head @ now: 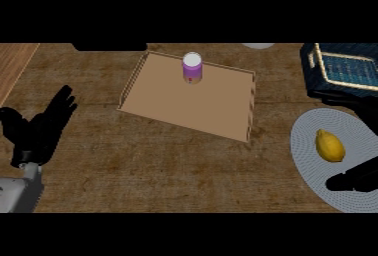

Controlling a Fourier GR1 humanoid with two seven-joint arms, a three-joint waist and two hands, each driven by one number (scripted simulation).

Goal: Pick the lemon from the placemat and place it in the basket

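Yellow lemon [330,145] lies untouched on the placemat [306,142]; right hand [354,180] nears, fingers unclear, while left hand [40,127] rests fingers-straight.

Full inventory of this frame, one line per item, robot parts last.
lemon: 1, yellow, on the placemat at right
placemat: 1, pale grey, round, right edge of the counter
basket: 1, dark blue with pale rim, upper right
tray: 1, tan, low walls, centre
bottle: 1, purple with white cap, upright at the tray's far edge
counter: 1, brown, under everything
left hand: 1, black, open and resting at the left edge
right hand: 1, black, partly in view at the lower right, over the placemat near the lemon
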